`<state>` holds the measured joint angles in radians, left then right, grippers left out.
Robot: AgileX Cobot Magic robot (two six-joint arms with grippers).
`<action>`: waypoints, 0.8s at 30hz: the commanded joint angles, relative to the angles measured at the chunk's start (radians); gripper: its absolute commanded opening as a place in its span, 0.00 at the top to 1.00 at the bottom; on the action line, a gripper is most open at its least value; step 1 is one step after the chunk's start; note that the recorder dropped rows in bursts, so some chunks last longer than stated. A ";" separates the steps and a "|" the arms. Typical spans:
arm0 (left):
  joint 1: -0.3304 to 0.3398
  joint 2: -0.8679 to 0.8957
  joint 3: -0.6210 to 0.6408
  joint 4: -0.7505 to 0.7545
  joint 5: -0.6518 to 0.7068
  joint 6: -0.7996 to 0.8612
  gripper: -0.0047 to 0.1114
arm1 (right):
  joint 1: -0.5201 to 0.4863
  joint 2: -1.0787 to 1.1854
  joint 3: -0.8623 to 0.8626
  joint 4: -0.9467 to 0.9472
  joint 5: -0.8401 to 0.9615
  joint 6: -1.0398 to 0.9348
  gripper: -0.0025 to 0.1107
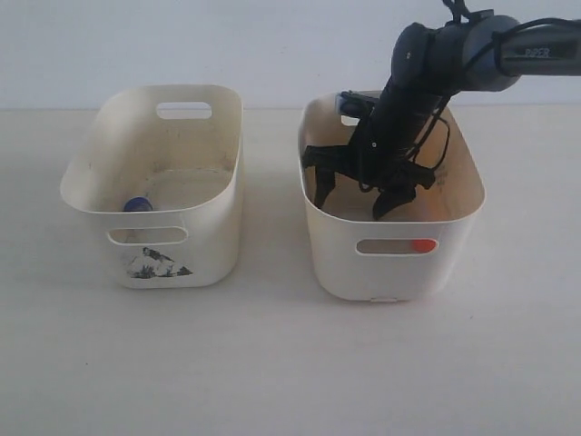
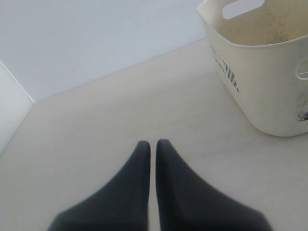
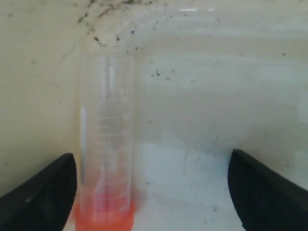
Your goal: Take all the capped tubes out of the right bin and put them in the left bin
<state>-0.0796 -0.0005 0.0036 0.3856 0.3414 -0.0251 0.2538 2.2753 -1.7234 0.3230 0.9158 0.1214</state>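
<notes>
Inside the right bin (image 1: 390,263), the right gripper (image 3: 152,159) is spread wide open, with the orange-capped tube (image 3: 107,144) between its fingers, right beside one of them and close to the bin wall, so it's a tight corner. Another tube's cap shows through the front handle slot (image 1: 397,245). There's something bluish behind the arm (image 1: 408,91), can't tell what. The left gripper (image 2: 150,143) is pinched closed over open table (image 2: 96,120), left bin (image 2: 269,86) nearby. A blue cap (image 1: 137,204) peeks over that bin's front rim.
</notes>
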 commanded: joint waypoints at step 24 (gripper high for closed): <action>-0.005 0.000 -0.004 -0.003 -0.005 -0.010 0.92 | 0.047 -0.064 -0.003 -0.062 0.127 -0.045 0.98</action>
<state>-0.0796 -0.0005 0.0036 0.3856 0.3414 -0.0251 0.2823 2.2629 -1.7269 0.2381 1.0358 0.0872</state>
